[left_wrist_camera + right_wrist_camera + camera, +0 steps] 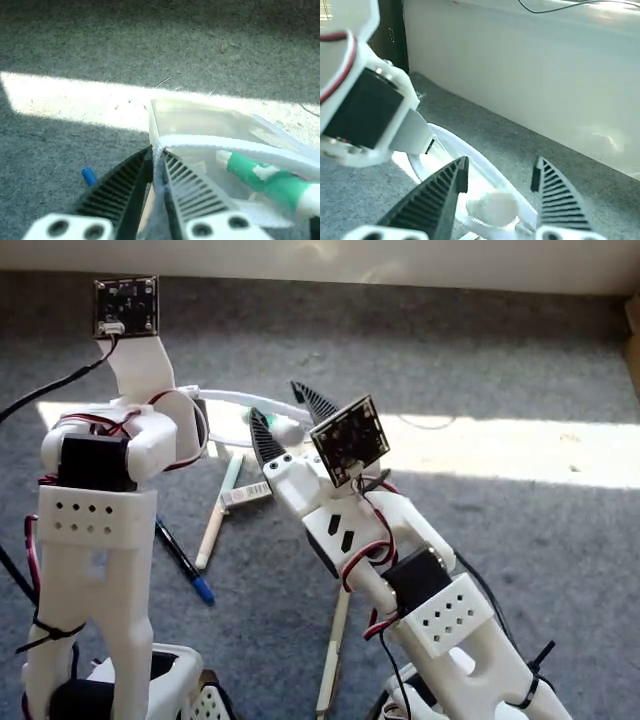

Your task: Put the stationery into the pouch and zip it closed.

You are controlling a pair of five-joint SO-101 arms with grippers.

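While the left gripper [157,154] is clamped shut on the white zip edge of the clear pouch [200,117], the job looks to be in its loading stage. The zip is open, and the pouch is held above the grey carpet [520,360] on the far side of the two arms.

The right gripper [277,400] hangs over the pouch's mouth with its jaws spread and nothing between them. Its next move, as I judge it, is to close on the zip end of the pouch. It will need to take that end cleanly between its jaws. The left grip has to keep the mouth steady meanwhile. Zipping comes after that.

From the left wrist comes the detail of the pinch itself, and a green-and-white pen [265,181] already inside the pouch.

The high view supplies the stock outside:
- A blue pen [185,565] lies beside the left arm.
- A pale green-and-peach pen [218,515] and a small white eraser lie between the arms.
- A long pen [335,660] lies near the right arm's base.

The right wrist view adds the pouch's white rim curving just beyond the open jaws, with something pale and rounded at it that I cannot identify.
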